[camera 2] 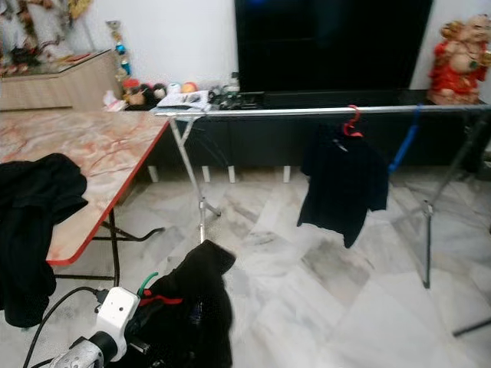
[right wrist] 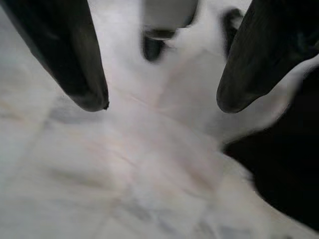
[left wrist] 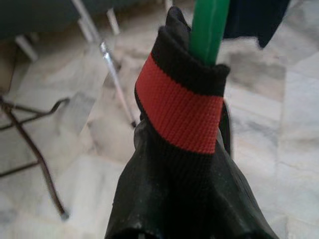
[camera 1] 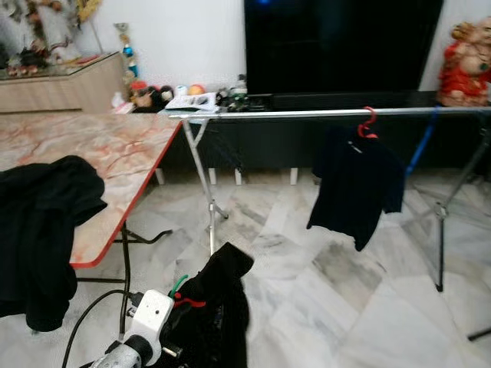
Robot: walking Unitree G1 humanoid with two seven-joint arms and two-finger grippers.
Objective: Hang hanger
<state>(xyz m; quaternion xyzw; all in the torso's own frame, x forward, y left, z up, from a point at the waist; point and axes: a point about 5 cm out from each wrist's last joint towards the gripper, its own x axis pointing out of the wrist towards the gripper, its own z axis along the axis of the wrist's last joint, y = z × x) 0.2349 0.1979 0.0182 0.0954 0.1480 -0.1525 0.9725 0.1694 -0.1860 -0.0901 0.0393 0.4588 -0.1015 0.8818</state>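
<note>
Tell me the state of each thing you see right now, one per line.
Black shirt on green hanger: held by left gripper, off the rail.
Black shirt on red hanger: hanging on silver rail.
Black clothes pile: draped over marble-pattern table edge.
Right gripper: jaws open, empty.

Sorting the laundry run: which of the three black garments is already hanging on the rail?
The black shirt on the red hanger, hooked over the rail; one lies on the table, one the left gripper holds.
</note>
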